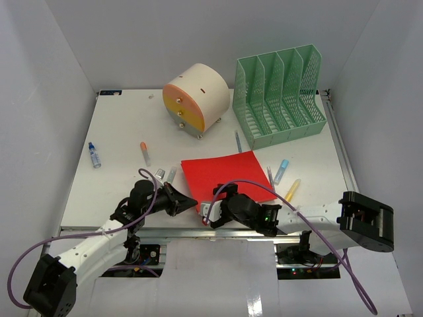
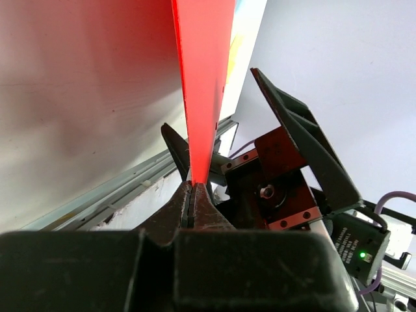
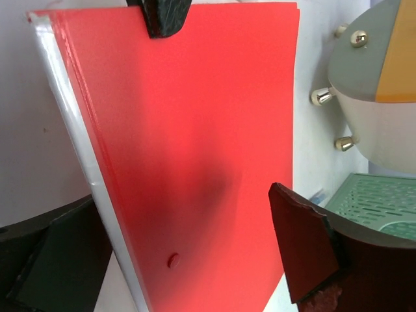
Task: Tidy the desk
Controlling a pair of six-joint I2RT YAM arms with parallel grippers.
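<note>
The desk (image 1: 125, 119) lies flat beneath the red folder (image 1: 225, 173), its white top spreading out past the folder on every side. Its aluminium rail (image 1: 172, 232) runs just in front of the folder's near edge.

And there's the grip: the left gripper (image 1: 188, 203) has the folder by its near-left corner. The left wrist view shows the jaws pressed together on the red sheet (image 2: 201, 78), seen edge-on, with the gripper (image 2: 194, 188) clamped right at the bottom of it. That corner is lifted off the desk.

The right gripper (image 1: 213, 205) sits at the folder's near edge, just right of the pinched corner, jaws spread wide. From its own camera the right gripper (image 3: 188, 260) has one finger on either side of the red folder (image 3: 195, 143), neither one squeezing it. A pale strip runs down one long edge of the cover.

Moving out from the folder:
- Beyond its far edge stand a round drawer unit (image 1: 196, 99) to the far left and a green file organizer (image 1: 281, 96) to the far right.
- A grey pen (image 1: 238, 140) lies between the folder and the organizer.
- Just right of the folder are a thin pen (image 1: 270, 176), a blue highlighter (image 1: 282, 170) and a yellow highlighter (image 1: 292, 189).
- To its left is an orange-capped marker (image 1: 144, 152), and well left of that a blue-capped marker (image 1: 94, 154).
</note>
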